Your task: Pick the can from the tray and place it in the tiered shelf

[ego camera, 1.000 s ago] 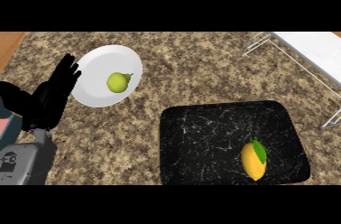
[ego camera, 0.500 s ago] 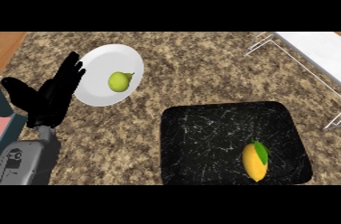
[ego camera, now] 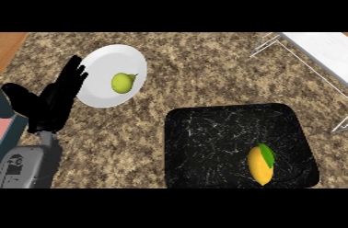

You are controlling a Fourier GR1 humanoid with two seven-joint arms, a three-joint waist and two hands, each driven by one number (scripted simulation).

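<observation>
No can is seen on the black tray (ego camera: 204,130), where only 1 mango (ego camera: 261,164) lies, so its handling cannot be judged, while the left hand (ego camera: 58,100) is held open beside the plate (ego camera: 102,87).

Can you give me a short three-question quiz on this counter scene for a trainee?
1. True or false: the pear lies on the tray.
2. Which thing lies on the tray? A) a can B) a mango C) a plate
3. Fill in: the left hand shows at the view's left with its fingers ____.

Key:
1. False; the pear lies on the plate.
2. B; no can is in view.
3. Straight; the hand is open beside the plate and holds nothing. The right hand is not in view. The shelf stands at the upper right.
</observation>
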